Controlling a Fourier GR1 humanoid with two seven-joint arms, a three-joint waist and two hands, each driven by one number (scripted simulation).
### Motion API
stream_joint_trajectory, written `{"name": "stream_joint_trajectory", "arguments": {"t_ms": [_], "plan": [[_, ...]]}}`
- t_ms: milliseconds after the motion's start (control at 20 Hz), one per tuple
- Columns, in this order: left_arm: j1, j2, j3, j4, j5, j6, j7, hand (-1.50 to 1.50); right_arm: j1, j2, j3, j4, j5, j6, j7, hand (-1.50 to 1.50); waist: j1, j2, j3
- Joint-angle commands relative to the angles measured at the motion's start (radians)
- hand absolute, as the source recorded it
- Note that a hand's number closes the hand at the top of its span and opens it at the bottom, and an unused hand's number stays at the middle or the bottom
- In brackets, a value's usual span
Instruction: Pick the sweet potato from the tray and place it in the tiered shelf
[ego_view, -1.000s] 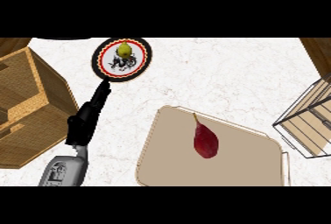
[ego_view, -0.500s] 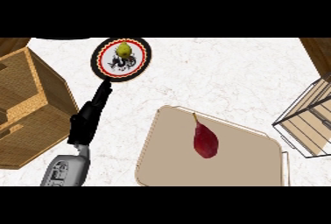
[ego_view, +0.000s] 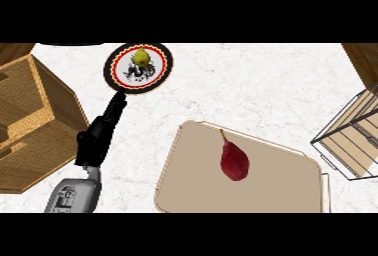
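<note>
Currently, by label, as the head view showed it:

Sweet potato: the dark red, teardrop-shaped sweet potato (ego_view: 234, 161) lay on its side near the middle of the flat beige tray (ego_view: 288, 192), thin stalk-like tip pointing to the far side, rounded bulb toward the near side. Nothing touched it.

Tray: it sat on the white marbled worktop (ego_view: 251, 85) at the near right, rim low, so the sweet potato was open to approach from above.

Tiered shelf: the wire-framed shelf with pale wooden tiers (ego_view: 354, 142) stood at the right edge, just beside the tray's far right corner and partly cut off by the frame.

Left hand: the black left hand (ego_view: 100, 137) showed at the near left, fingers stretched straight toward the far side and holding nothing, well apart from the tray.

Right hand: not visible anywhere in the view.

Handling, as a judgement: the sweet potato looked stiff and solid, moderately light, not fragile; its smooth tapered skin could slide out of a grasp taken near the tip.

Where to hold, as a judgement: across the widest part of the bulb, fingers on one long side and thumb on the other, avoiding the thin tip.

Other things: a round black-rimmed plate with a yellow-green fruit (ego_view: 138, 67) lay at the far left; a woven wicker basket (ego_view: 33, 125) stood at the left edge.
</note>
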Motion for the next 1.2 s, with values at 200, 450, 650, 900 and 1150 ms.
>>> {"name": "stream_joint_trajectory", "arguments": {"t_ms": [200, 450, 650, 900, 1150], "plan": [[0.044, 0.000, -0.019, -0.032, -0.007, -0.011, -0.021, 0.00, -0.091, -0.028, -0.051, 0.103, -0.120, 0.176, 0.056, -1.50, -0.002, -0.002, 0.000], [-0.001, 0.003, 0.012, 0.030, -0.001, -0.001, -0.027, 0.00, -0.093, -0.027, -0.052, 0.036, -0.167, 0.242, 0.119, -1.50, -0.009, -0.003, -0.001], [0.006, 0.036, 0.022, -0.049, 0.027, -0.040, 0.030, 0.00, -0.172, -0.096, -0.122, 0.204, -0.225, 0.285, 0.152, -1.50, 0.003, -0.002, 0.000], [0.019, 0.012, -0.001, 0.005, -0.005, -0.018, -0.027, 0.00, -0.281, -0.165, -0.236, 0.306, -0.375, 0.281, 0.353, -1.50, 0.002, -0.001, -0.001], [0.011, 0.019, 0.016, -0.005, 0.005, -0.015, 0.001, 0.00, -0.274, -0.338, -0.270, 0.464, -0.367, 0.322, 0.415, -1.50, 0.002, 0.001, 0.000]]}}
